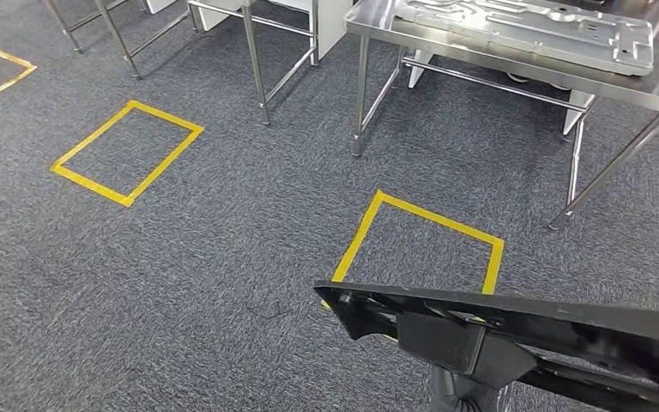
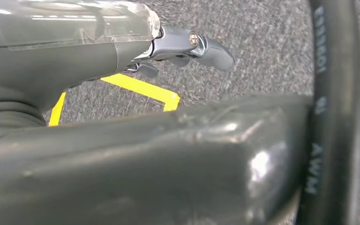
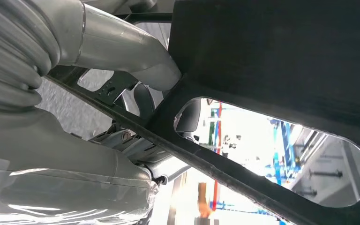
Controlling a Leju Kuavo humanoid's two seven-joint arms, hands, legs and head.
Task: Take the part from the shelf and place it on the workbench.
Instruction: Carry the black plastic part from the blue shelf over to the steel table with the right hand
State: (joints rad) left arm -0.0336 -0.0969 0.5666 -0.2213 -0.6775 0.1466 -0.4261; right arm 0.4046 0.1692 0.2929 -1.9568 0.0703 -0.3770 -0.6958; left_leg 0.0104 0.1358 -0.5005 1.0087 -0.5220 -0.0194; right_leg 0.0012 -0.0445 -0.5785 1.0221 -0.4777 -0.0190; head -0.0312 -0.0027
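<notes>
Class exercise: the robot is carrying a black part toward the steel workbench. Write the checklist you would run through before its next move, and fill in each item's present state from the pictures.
1. Part is off the shelf and carried in front of the robot: ok.
2. Right hand holds the part, thumb over its edge and fingers behind it: ok.
3. Left hand takes a share of the load: not ok, its fingers hang over carpet with nothing in them.
4. Workbench lies ahead, within sight: ok.
5. Free room on the bench: cannot tell, a grey metal panel covers most of the top that shows.
6. Carpet up to the yellow square is free of obstacles: ok.
</notes>
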